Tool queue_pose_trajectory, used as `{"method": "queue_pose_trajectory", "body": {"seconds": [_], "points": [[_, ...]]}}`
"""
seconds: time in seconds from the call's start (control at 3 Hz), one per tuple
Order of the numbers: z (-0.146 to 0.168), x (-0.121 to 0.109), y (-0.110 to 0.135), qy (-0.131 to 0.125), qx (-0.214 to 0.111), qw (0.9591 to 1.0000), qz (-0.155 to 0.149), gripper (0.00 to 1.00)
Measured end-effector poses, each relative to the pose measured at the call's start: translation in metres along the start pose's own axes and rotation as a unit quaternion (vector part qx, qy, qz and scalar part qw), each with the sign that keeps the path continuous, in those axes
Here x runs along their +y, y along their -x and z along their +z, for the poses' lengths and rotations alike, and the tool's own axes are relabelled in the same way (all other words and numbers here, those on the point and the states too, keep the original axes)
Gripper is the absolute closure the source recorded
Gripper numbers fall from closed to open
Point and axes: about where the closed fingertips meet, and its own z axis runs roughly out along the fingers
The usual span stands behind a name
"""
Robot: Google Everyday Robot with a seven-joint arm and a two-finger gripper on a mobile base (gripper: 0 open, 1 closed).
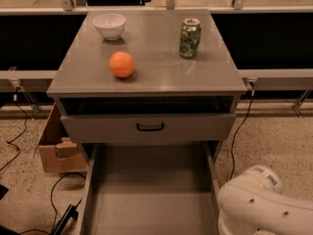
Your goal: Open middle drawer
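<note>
The middle drawer (151, 190) is pulled far out toward me at the bottom of the view, showing a plain grey interior. Its front panel and handle are cut off by the lower edge of the frame. Above it is a narrower grey drawer front (98, 129) with a small black loop handle (150, 127) and a dark gap over it. My gripper is out of the frame. Only a white rounded part of my arm (259, 204) shows at the bottom right, beside the open drawer's right wall.
On the grey cabinet top (161, 77) are a white bowl (109, 25), an orange (122, 64) and a green can (189, 38). A cardboard box (56, 148) and black cables (19, 131) lie on the floor at the left. A cable (239, 126) hangs at the right.
</note>
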Motion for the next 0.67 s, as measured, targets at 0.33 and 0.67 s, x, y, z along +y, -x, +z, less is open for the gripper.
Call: {"method": "queue_pose_trajectory", "body": {"seconds": [0.33, 0.67], "points": [[-0.109, -0.018, -0.031, -0.044, -0.005, 0.9986, 0.03, 0.0], [-0.212, -0.025, -0.058, -0.086, -0.009, 0.996, 0.022, 0.0]]}}
